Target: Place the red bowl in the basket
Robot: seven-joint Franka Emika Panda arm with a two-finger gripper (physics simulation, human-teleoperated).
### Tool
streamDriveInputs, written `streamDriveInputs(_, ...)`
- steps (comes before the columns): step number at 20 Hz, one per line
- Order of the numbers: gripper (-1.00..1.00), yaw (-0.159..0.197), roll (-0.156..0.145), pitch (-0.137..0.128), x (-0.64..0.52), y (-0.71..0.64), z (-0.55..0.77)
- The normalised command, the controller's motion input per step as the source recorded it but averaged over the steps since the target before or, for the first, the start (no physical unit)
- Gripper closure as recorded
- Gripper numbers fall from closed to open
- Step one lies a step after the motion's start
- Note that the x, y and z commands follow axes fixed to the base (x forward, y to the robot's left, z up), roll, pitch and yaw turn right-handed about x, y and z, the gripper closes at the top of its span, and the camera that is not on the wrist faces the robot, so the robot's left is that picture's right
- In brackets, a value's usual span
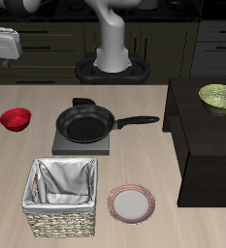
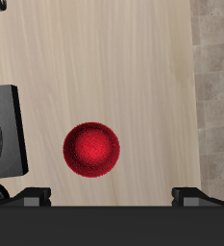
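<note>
Basket (image 1: 60, 197) hugs the front edge; red bowl (image 1: 16, 119) sits apart.

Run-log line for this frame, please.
phase: approach | gripper: open, above table, empty | red bowl: on table, untouched | basket: empty, near front edge

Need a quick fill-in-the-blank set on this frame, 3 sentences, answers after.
1. The red bowl sits on the ____, not in the basket.
2. The frying pan rests on a dark ____ burner.
3. The pink-rimmed plate lies beside the ____.

Answers: table; square; basket
</note>
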Motion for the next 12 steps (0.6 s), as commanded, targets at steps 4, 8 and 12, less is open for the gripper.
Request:
streamDriveInputs(4,-1.0,0.001,-0.003,0.004,0.05,-0.1,-0.07)
streamDriveInputs(8,-1.0,-0.002,0.005,0.016,0.11,-0.07,-0.17)
streamDriveInputs(12,-1.0,-0.013,-0.01,0.033,0.15,-0.13,-0.25)
